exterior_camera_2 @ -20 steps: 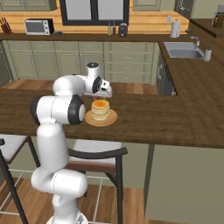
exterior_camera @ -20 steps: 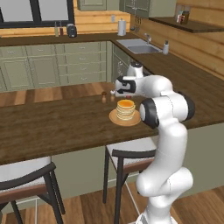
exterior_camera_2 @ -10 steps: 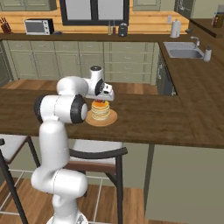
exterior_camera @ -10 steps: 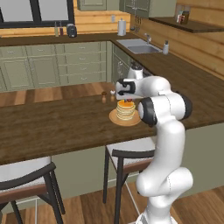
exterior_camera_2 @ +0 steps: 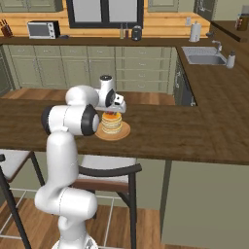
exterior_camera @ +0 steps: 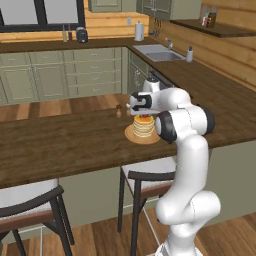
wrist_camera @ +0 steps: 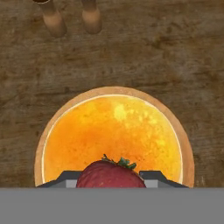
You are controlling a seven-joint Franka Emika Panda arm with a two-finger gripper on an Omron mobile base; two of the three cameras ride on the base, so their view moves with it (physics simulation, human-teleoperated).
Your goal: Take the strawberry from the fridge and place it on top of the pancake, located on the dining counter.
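The gripper (wrist_camera: 111,181), fingers clamped on the strawberry (wrist_camera: 111,174), had swung right over the pancake (wrist_camera: 113,136), ready for release.

Strawberry (wrist_camera: 110,175) lower half cut from view by grey gripper body, between fingertips (wrist_camera: 65,180), mostly hidden. Pancake (wrist_camera: 113,139) near rim covered by gripper body. Two small wooden shakers (wrist_camera: 53,19) beyond plate, tops cut off.
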